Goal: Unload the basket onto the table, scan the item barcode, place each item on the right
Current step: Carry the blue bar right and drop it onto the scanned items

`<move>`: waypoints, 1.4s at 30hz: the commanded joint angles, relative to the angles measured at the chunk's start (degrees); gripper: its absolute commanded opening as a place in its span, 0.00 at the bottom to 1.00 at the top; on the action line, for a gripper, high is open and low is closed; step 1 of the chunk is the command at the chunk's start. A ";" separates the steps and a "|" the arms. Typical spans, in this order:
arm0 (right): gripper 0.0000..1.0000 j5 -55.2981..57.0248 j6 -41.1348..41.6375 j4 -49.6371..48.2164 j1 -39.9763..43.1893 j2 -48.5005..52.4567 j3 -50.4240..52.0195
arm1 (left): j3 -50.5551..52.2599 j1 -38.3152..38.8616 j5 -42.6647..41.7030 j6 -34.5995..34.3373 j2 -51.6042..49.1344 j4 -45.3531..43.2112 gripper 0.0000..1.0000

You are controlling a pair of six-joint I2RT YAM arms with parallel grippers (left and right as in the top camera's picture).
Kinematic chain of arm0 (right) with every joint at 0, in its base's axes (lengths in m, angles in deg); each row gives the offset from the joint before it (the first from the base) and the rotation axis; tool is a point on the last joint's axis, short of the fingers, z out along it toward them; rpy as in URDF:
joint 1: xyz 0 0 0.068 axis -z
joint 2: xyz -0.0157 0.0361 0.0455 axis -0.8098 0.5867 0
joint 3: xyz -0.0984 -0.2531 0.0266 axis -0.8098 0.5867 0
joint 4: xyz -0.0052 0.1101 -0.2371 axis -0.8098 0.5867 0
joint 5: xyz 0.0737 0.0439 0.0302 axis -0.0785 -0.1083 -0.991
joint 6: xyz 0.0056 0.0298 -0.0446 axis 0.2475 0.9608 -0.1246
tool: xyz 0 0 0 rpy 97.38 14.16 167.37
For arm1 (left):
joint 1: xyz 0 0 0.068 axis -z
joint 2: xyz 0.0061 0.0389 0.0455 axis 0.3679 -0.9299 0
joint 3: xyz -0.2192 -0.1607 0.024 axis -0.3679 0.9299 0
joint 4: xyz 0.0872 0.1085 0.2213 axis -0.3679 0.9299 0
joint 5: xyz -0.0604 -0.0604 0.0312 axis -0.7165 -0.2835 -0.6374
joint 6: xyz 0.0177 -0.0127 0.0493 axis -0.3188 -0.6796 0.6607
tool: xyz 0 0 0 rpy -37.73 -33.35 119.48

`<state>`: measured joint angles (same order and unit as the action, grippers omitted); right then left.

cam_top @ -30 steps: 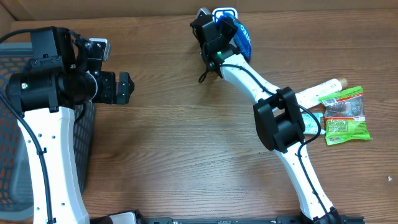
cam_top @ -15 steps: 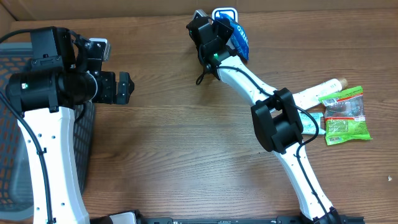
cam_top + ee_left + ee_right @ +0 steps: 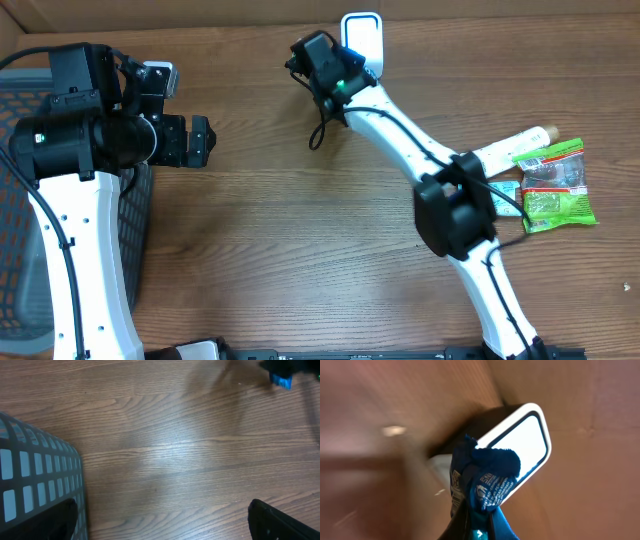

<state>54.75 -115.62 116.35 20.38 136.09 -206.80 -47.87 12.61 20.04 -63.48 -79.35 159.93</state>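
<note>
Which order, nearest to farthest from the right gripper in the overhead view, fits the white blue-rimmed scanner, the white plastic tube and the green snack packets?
1. White blue-rimmed scanner, close beside the right gripper holding a blue packet, far edge.
2. White plastic tube, right side.
3. Green snack packets, just past the tube, farthest right.

A wooden table (image 3: 170,460) is shown, a grey mesh basket (image 3: 35,480) at near left. The left gripper (image 3: 162,520) is spread wide. A blurred blue object (image 3: 281,381) is seen far right.
</note>
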 commanded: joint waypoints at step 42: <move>0.41 -37.64 45.90 36.61 46.51 -37.79 28.28 | -0.31 0.00 -0.50 0.26 -0.50 -0.17 1.00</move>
<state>17.64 -70.31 151.38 66.81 99.91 -173.45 -47.87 12.61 20.02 -63.48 -79.35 159.96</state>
